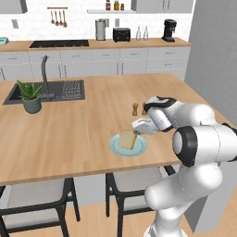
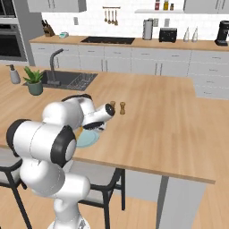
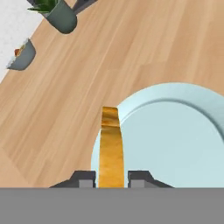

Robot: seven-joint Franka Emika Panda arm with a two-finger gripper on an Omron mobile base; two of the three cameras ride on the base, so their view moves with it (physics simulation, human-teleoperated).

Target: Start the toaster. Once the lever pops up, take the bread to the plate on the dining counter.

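Listing from my remote seat, largest first. Dining surface [image 1: 83,125]: light wood, carries everything, landmark here being the plate [image 1: 139,149], near its front edge. Hand [image 1: 135,131]: I have it open around the bread [image 1: 128,139], on edge. Bread: over the plate's rim, apparently touching; release just made.

I count one bread slice [image 1: 127,139], one plate [image 1: 139,149], two small shakers [image 2: 117,108], one potted plant [image 1: 30,96], one toaster [image 1: 121,34], one coffee machine [image 1: 169,30] and two chairs [image 1: 34,199].
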